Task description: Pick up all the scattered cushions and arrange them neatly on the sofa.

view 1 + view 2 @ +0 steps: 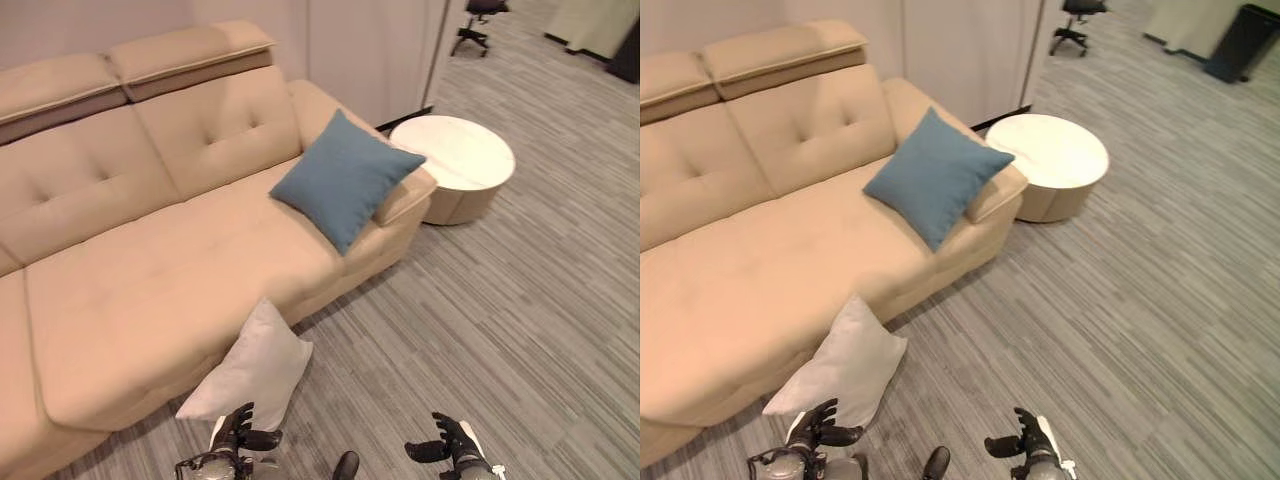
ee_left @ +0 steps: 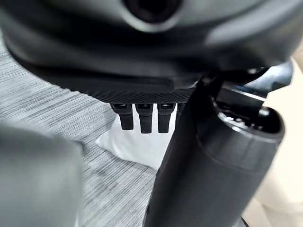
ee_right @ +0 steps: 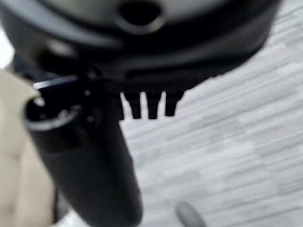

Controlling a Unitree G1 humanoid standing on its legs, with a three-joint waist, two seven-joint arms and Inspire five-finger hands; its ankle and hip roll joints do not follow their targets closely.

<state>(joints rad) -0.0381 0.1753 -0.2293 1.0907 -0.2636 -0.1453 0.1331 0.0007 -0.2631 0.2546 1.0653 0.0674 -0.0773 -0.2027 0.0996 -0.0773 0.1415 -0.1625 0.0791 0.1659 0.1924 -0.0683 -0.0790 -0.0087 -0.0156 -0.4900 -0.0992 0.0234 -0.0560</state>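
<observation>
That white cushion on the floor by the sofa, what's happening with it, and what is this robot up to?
The robot is tidying cushions. The square white fabric cushion is on the grey carpet, leaning against the front of the beige upholstered sofa. The left hand hovers just in front of it, open and holding nothing. The right hand is also open and empty, over bare carpet. A square blue fabric cushion already sits on the sofa, propped against its armrest. A round white side table stands beside the sofa.

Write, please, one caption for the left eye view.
Blue cushion on beige sofa; white cushion on carpet against it; both hands open, empty.
</observation>
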